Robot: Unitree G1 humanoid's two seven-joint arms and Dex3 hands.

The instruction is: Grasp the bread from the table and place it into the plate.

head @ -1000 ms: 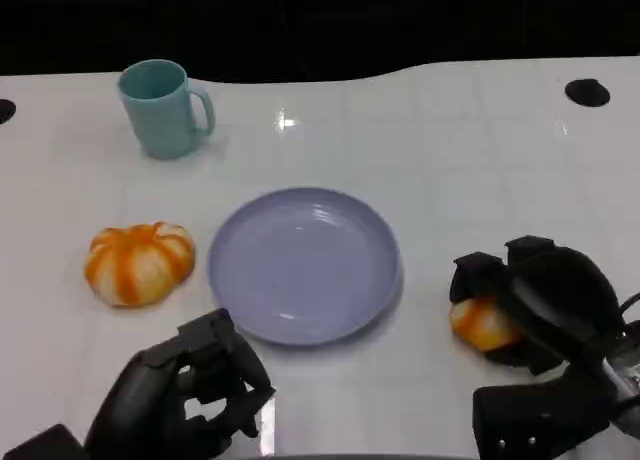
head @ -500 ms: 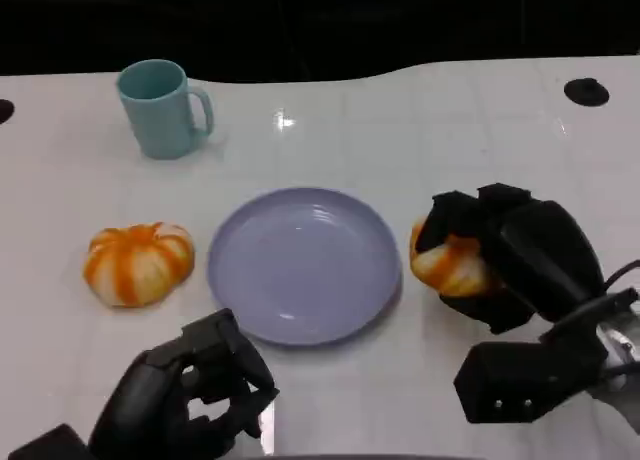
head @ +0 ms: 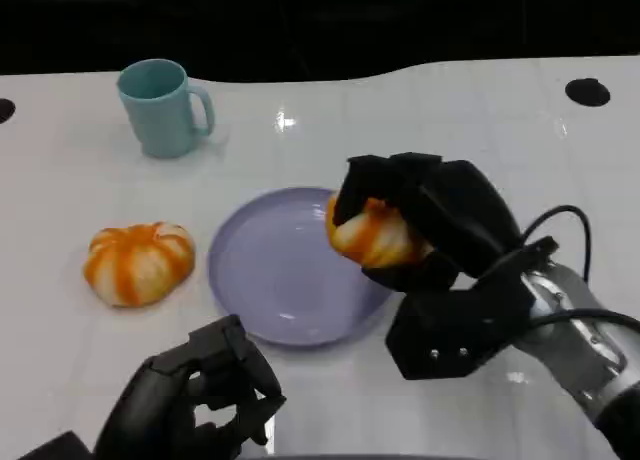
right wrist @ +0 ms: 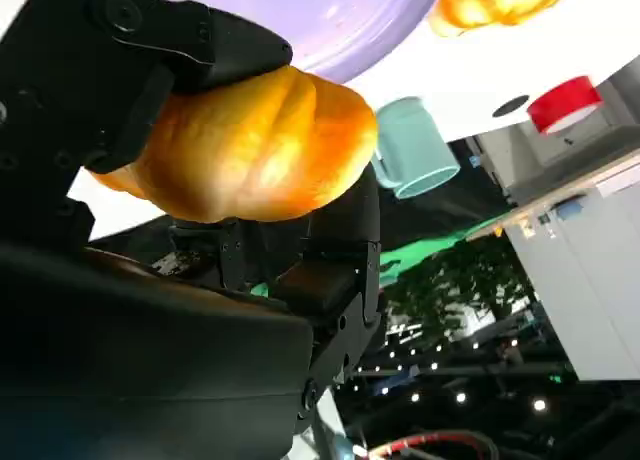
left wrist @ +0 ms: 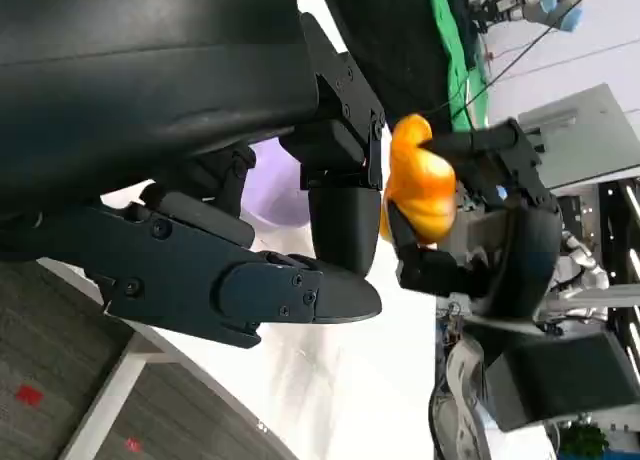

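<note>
Gripping the orange bread roll [head: 372,233] firmly, the right hand [head: 425,225] holds it over the lavender plate's [head: 270,280] right rim — left hand [head: 200,400] curled, holding nothing, near the table [head: 450,130] edge.

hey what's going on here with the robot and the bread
The robot's right hand is holding a small orange bread roll above the right edge of the lavender plate, not yet set down. Its left hand hovers near the front of the table with its fingers curled in, holding nothing. A second, larger orange bread lies on the table left of the plate, and a teal mug stands farther back on the left.
</note>
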